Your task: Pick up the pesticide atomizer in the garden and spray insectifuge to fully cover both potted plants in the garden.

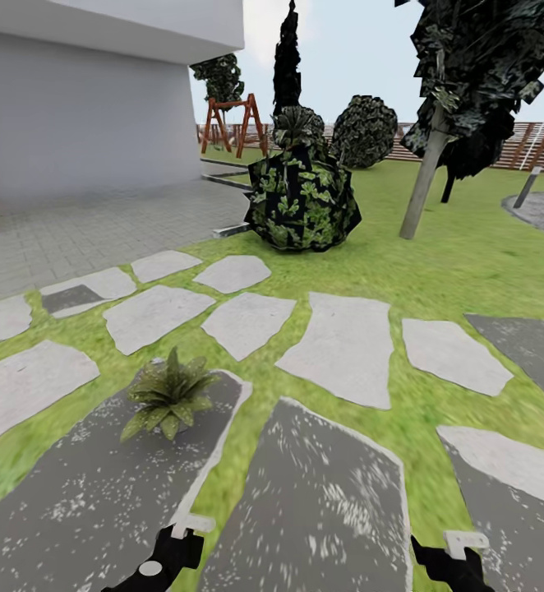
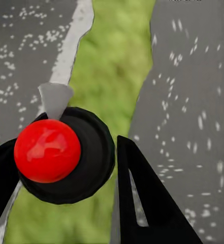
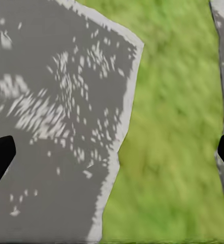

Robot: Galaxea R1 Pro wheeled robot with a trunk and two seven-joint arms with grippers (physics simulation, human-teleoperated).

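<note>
In the left wrist view the pesticide atomizer is seen from above: a round red top on a dark body with a pale nozzle. My left gripper is shut on it, with a black finger on each side. In the head view that gripper is low at the bottom edge, above a dark paving slab. One potted plant, a low green rosette, stands on the slab's far corner, ahead of the left gripper. My right gripper hangs open over paving and grass, its fingers wide apart and holding nothing. The second potted plant is out of view.
Grey and pale stepping stones cross the lawn. A big dark-leaved shrub stands ahead, with a leaning tree trunk to its right. A white building wall is at the left, a brown fence and a swing frame at the back.
</note>
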